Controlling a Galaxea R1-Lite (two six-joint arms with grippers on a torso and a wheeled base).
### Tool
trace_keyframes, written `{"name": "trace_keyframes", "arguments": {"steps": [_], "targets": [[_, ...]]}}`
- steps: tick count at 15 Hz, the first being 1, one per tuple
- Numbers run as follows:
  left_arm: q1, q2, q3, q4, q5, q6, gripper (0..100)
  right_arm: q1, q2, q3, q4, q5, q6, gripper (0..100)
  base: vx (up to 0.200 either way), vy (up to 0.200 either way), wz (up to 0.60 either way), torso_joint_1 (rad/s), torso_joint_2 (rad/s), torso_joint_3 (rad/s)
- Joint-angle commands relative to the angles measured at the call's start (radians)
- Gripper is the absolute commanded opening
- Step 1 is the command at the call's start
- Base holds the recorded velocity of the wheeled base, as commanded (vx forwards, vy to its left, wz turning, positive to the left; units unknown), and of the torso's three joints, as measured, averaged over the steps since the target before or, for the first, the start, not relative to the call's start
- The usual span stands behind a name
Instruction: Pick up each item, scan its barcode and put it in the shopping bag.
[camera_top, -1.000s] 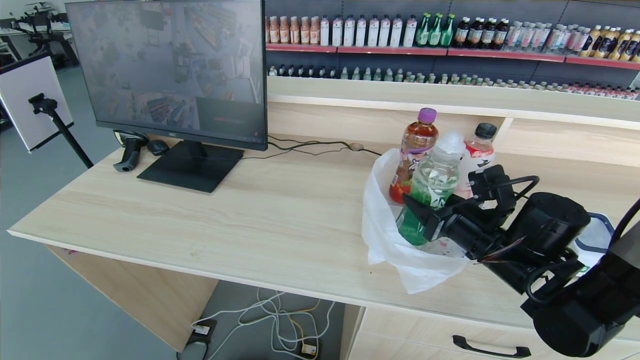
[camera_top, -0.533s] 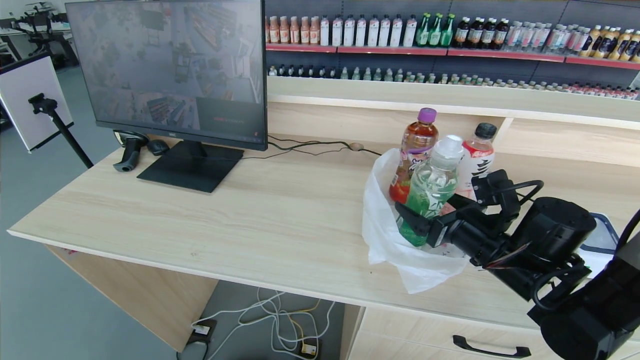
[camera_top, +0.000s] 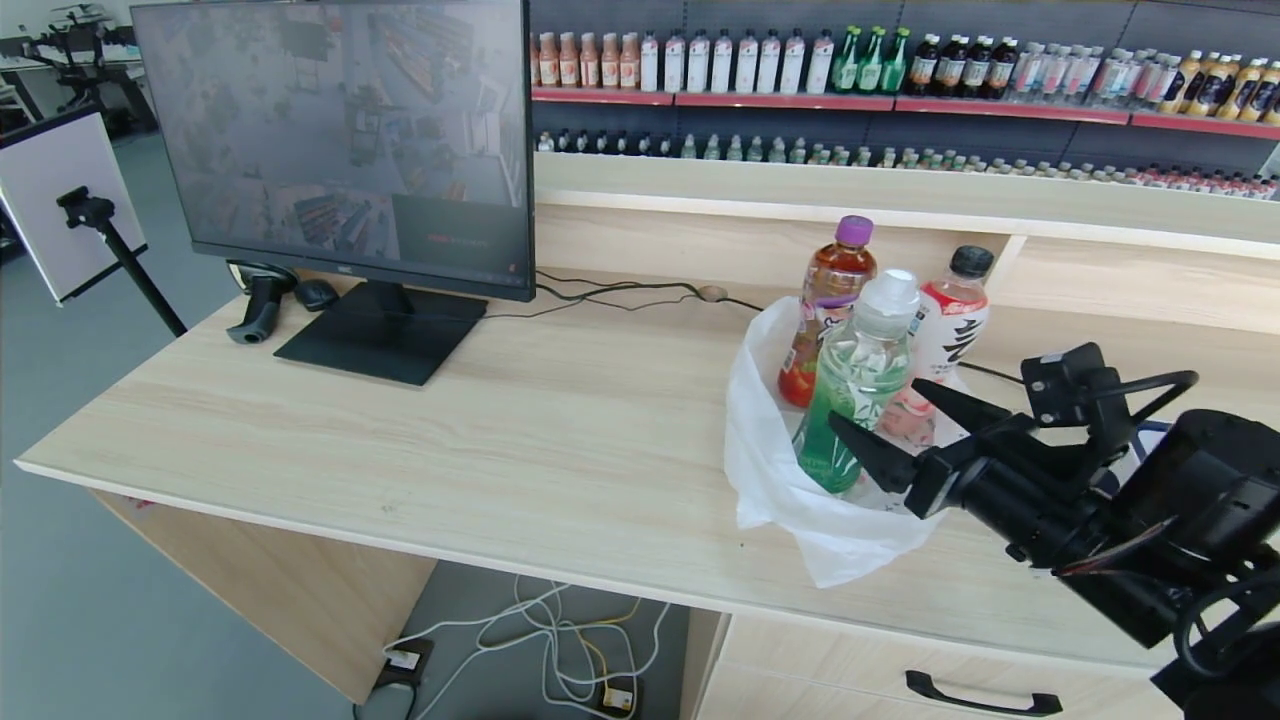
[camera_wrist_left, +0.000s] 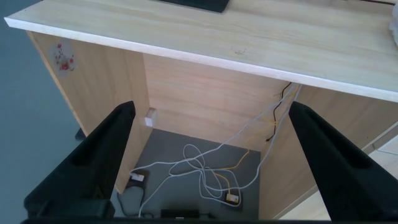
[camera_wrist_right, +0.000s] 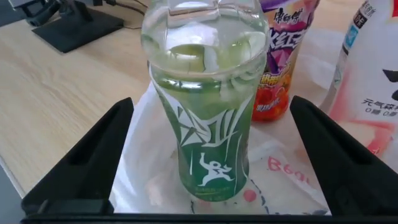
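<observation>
Liquid is likely making green bottle (camera_top: 856, 365) heavy; smooth stiff waist is inviting grasp; right gripper (camera_top: 874, 401) is gaping empty beside it.

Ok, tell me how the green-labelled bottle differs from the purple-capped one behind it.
The green-labelled bottle has a white cap; the purple-capped bottle has a purple one. The green-labelled bottle holds clear liquid, the purple-capped bottle amber. The green-labelled bottle stands in front, the purple-capped bottle behind. Both stand upright in the shopping bag.
</observation>
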Motion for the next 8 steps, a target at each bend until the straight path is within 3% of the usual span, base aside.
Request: {"name": "trace_keyframes", "arguments": {"steps": [1,3,5,6,8], "targets": [[0.0,0.0,0.0,-0.002,0.0,0.0,100,-0.001,-0.185,0.141,0.007,0.0,0.0,100,0.0,0.0,0.0,0.0,0.0,0.0],[0.002,0.0,0.0,0.0,0.0,0.001,100,-0.006,-0.343,0.296,0.01,0.0,0.0,100,0.0,0.0,0.0,0.0,0.0,0.0],[0.0,0.0,0.0,0.0,0.0,0.001,100,-0.006,-0.442,0.339,0.048,-0.001,-0.005,100,0.0,0.0,0.0,0.0,0.0,0.0],[0.0,0.0,0.0,-0.002,0.0,0.0,100,-0.011,-0.561,0.339,0.159,0.0,-0.016,100,0.0,0.0,0.0,0.0,0.0,0.0],[0.0,0.0,0.0,0.0,0.0,0.003,100,0.0,-0.794,0.339,0.509,0.02,-0.048,100,0.0,0.0,0.0,0.0,0.0,0.0]]}}
